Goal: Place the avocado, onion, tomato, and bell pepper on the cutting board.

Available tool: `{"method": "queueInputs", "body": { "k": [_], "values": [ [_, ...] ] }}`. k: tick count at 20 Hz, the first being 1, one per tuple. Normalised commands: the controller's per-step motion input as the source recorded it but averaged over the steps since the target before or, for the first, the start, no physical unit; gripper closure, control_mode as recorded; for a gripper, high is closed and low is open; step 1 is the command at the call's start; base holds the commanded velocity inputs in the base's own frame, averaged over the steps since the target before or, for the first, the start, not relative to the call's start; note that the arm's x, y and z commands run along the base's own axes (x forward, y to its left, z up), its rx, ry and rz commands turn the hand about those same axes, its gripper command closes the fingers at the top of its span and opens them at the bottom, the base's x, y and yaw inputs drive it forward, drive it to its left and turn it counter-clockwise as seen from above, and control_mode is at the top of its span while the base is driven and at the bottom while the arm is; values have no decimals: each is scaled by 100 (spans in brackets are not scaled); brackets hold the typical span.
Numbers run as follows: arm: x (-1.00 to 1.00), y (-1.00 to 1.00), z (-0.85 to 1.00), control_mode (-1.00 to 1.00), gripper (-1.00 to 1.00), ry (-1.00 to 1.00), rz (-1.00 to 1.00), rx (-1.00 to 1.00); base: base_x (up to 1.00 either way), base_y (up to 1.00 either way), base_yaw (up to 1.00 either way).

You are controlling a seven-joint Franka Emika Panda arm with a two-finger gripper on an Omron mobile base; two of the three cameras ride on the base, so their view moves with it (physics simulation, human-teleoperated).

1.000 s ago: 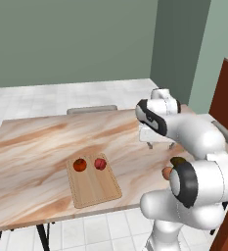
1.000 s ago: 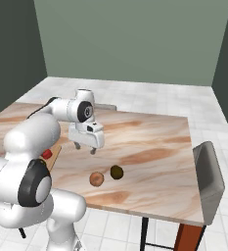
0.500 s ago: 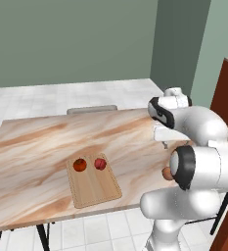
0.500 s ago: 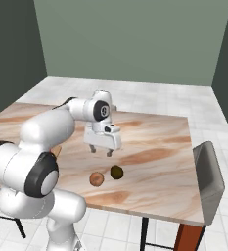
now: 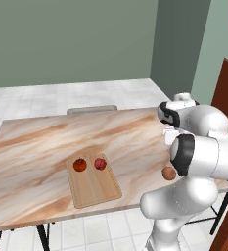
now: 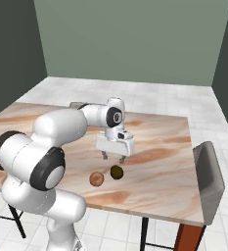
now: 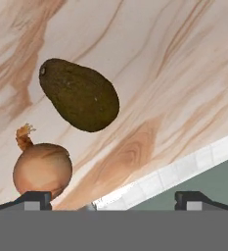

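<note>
Four vegetables sit on one marble-patterned table (image 5: pixel 37 147). Two red ones, an orange-red ball (image 5: pixel 79 164) and a crimson ball (image 5: pixel 101 163), rest side by side on the light wooden cutting board (image 5: pixel 93 186). One dark olive, pear-shaped avocado (image 7: pixel 79 94) and one tan onion (image 7: pixel 42 168) lie close together near the table's edge. The gripper (image 6: pixel 113 158) hangs just above them, fingers spread and empty.

The white arm reaches forward from its base with the elbow bent, the wrist turned downward, and the gripper (image 6: pixel 114 158) pointing straight down, its two dark fingers (image 6: pixel 103 156) spread apart with nothing held between them.
</note>
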Motion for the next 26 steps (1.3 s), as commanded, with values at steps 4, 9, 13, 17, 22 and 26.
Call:
{"method": "queueInputs", "body": {
  "k": [4, 9, 13, 17, 22, 26],
  "values": [
    [3, -17, -28, -100, -100, -6, 0, 1, 0, 0, 0],
    [10, -8, -21, -100, -100, -7, 0, 2, 0, 0, 0],
    [14, -2, -16, -100, -100, -5, 1, 3, 0, 0, 0],
    [21, 0, -16, -100, -100, -4, 3, 2, 0, 0, 0],
    [25, 0, -12, -100, -100, -4, 2, 1, 0, 0, 0],
    [9, 0, -14, -100, -100, -2, 0, 0, 0, 0, 0]
  ]
}}
